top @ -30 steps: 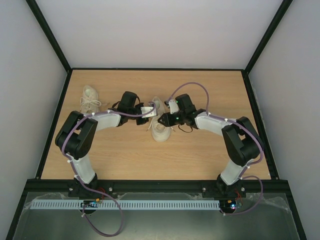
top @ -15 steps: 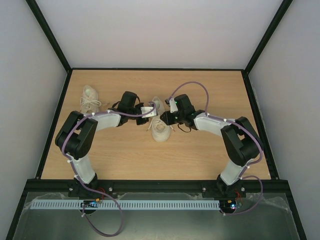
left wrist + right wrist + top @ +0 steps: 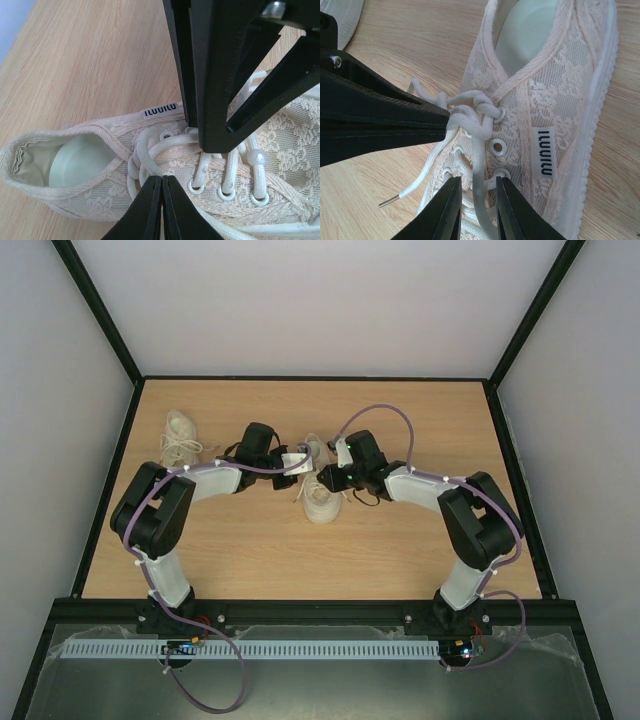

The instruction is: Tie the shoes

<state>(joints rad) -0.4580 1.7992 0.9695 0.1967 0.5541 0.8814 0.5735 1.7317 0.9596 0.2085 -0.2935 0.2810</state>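
Position: the worked shoe point(image 3: 320, 502) rests on the table point(image 3: 420, 550) between both grippers. The second shoe point(image 3: 180, 438) is noted well to the left of the worked shoe, farther back.

The left gripper point(image 3: 162, 187): fingers pressed together, tips at the lace point(image 3: 479, 150) crossing by the worked shoe's top eyelets. A nipped strand cannot be confirmed.

The right gripper point(image 3: 478, 179): fingers apart, straddling one strand over the worked shoe's lacing.

Handling: the shoe is judged light with a soft knit upper, likely to slide if tugged. The lace is limp and best taken near its metal tip point(image 3: 387, 202).

Writing: the side tab point(image 3: 545, 159) is read as "iluuilu".
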